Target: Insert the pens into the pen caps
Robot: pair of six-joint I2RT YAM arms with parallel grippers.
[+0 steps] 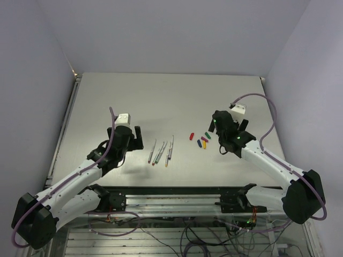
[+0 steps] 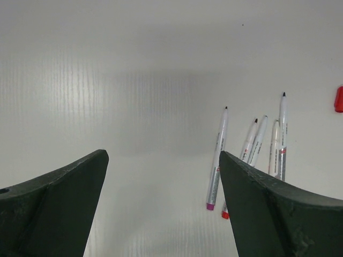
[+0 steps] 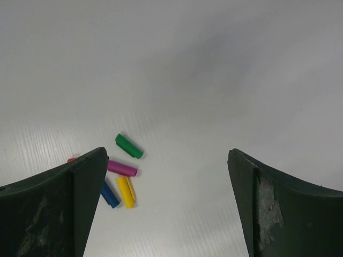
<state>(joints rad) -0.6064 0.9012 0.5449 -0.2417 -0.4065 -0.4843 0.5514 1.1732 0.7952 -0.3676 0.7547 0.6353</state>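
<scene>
Several grey-silver pens [image 1: 161, 151] lie side by side near the table's front middle. In the left wrist view they lie partly behind my right finger; one has a magenta end [image 2: 217, 160], one a red end [image 2: 247, 145]. My left gripper [image 1: 128, 136] [image 2: 162, 155] is open and empty, left of the pens. The pen caps [image 1: 201, 140] lie loose to the right of the pens. The right wrist view shows the green cap [image 3: 128, 146], the magenta cap [image 3: 122, 168], the yellow cap [image 3: 126, 191] and the blue cap [image 3: 110, 195]. My right gripper [image 1: 229, 124] [image 3: 168, 152] is open and empty, just right of the caps.
The red cap [image 1: 191, 135] lies a little apart, between the pens and the other caps; it shows at the right edge of the left wrist view [image 2: 338, 99]. The white table [image 1: 171, 96] has walls at the back and both sides.
</scene>
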